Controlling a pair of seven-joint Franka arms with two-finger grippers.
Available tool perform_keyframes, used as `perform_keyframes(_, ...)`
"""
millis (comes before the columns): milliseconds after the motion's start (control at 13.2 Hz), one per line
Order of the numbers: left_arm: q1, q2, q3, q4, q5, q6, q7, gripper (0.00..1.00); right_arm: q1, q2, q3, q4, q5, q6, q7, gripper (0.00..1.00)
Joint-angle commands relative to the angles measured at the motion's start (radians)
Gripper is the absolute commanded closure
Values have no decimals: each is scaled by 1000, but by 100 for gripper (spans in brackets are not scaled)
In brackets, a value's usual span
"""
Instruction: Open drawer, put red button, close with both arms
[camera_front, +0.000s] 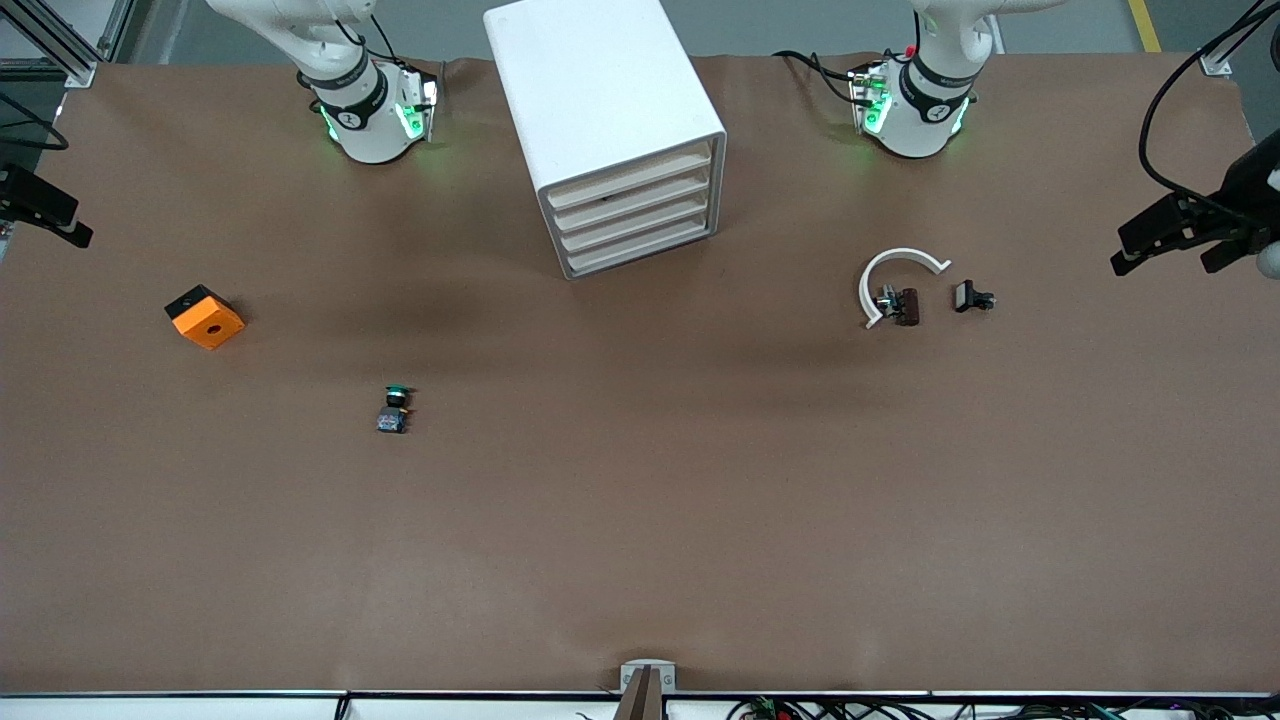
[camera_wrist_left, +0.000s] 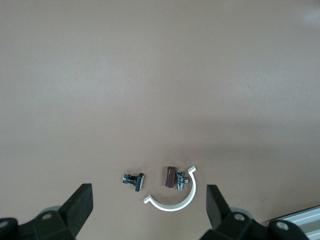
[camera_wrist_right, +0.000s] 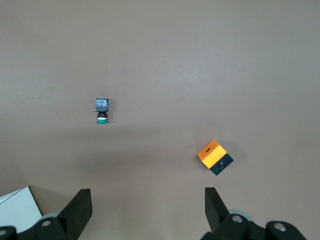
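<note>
No red-capped button shows in any view. The white drawer cabinet (camera_front: 600, 100) stands between the arm bases, and its four drawers (camera_front: 635, 215) are all shut. A green-capped button (camera_front: 396, 408) lies toward the right arm's end and also shows in the right wrist view (camera_wrist_right: 102, 110). My left gripper (camera_wrist_left: 148, 206) hangs open and empty high over a white clamp ring (camera_wrist_left: 172, 202). My right gripper (camera_wrist_right: 146, 207) hangs open and empty high over bare table. Both arms (camera_front: 365, 110) (camera_front: 915, 100) wait, and both grippers show at the edges of the front view.
An orange and black box (camera_front: 205, 316) lies toward the right arm's end (camera_wrist_right: 215, 156). The white clamp ring (camera_front: 893, 278) holds a dark red-brown part with a metal body (camera_front: 903, 306) (camera_wrist_left: 172, 177). A small black-capped part (camera_front: 971, 297) (camera_wrist_left: 134, 180) lies beside it.
</note>
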Motion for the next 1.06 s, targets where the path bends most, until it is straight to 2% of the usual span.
perform_keyframes(0, -5, 66, -5, 86, 17, -35, -2, 0, -10, -29, 11, -28, -8, 13, -10, 0)
perform_keyframes(456, 4, 69, -20, 80, 26, -90, -4, 0, -10, -29, 11, -28, -8, 13, -8, 0)
perform_keyframes(987, 4, 69, -19, 78, 28, -91, -4, 0, -10, -28, 11, -28, -7, 13, -8, 0)
